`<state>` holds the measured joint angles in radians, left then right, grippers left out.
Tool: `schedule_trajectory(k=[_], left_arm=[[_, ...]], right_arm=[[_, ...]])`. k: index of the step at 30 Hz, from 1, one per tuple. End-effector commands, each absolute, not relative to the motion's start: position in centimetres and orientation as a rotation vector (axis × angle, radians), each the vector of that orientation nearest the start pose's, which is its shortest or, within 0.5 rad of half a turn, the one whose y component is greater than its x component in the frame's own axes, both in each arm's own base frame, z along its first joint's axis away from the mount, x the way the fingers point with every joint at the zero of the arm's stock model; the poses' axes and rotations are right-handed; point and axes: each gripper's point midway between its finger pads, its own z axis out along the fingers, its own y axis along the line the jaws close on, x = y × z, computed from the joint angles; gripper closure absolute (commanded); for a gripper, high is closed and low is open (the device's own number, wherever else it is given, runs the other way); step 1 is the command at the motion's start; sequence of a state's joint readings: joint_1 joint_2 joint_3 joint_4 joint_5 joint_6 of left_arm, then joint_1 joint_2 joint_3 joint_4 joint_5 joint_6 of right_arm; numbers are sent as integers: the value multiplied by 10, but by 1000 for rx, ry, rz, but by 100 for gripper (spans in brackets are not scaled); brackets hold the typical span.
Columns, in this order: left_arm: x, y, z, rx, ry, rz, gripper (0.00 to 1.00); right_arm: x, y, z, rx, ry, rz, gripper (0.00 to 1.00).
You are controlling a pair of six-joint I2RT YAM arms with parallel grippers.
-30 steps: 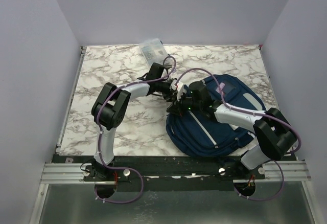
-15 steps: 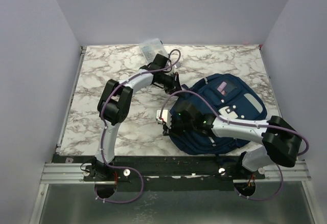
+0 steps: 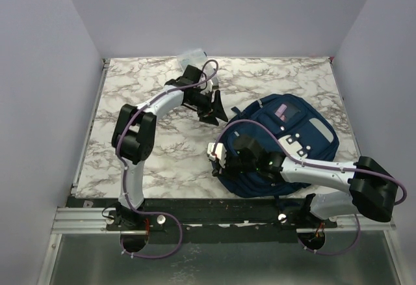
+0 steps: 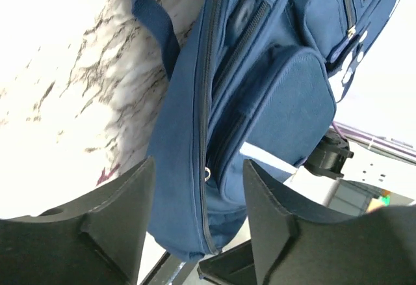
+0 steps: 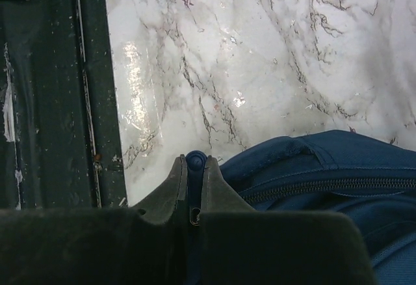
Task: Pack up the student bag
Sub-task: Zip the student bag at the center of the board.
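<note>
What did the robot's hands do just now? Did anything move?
The left hand pulled away from the bag toward the far side, open and empty. The right hand slid along the bag's edge toward the near side, pinched shut on a small blue tab. The bag and the clear pouch stayed put.

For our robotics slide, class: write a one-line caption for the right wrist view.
Right gripper shut on a blue tab at the edge of the bag, over the marble table.

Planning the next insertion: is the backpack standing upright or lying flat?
Lying flat: the student bag rests on the table, its front and pink label facing up toward the overhead camera.
</note>
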<state>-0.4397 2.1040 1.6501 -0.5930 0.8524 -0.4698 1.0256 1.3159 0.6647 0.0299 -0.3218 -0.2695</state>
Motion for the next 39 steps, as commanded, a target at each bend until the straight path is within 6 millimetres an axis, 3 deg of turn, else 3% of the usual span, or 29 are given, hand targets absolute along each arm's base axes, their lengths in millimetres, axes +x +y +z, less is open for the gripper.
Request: schedule_trajectory(k=[1, 4, 11, 15, 20, 24, 28, 33, 36, 39], left_arm=[[332, -299, 148, 292, 2644, -1247, 38], [311, -283, 148, 245, 2632, -1188, 26], [262, -259, 129, -46, 2604, -1229, 26], [245, -265, 125, -140, 2517, -1375, 26], [229, -293, 117, -84, 2553, -1478, 26], [230, -309, 109, -83, 2576, -1510, 36], [241, -316, 102, -56, 2583, -1515, 59], [267, -314, 101, -6, 2579, -1495, 98], [286, -296, 104, 36, 2628, -1348, 100], [306, -280, 121, 139, 2631, -1219, 100]], right_arm=[[147, 343, 105, -1460, 1644, 817, 99], [145, 343, 106, -1446, 1626, 835, 100], [146, 341, 112, -1443, 1600, 821, 99], [143, 343, 123, -1436, 1554, 848, 99], [141, 346, 129, -1442, 1519, 867, 99], [143, 346, 127, -1441, 1520, 854, 99], [145, 348, 125, -1445, 1522, 848, 99], [147, 352, 122, -1472, 1518, 842, 99], [142, 348, 108, -1569, 1540, 817, 99], [126, 337, 82, -1718, 1600, 712, 99]])
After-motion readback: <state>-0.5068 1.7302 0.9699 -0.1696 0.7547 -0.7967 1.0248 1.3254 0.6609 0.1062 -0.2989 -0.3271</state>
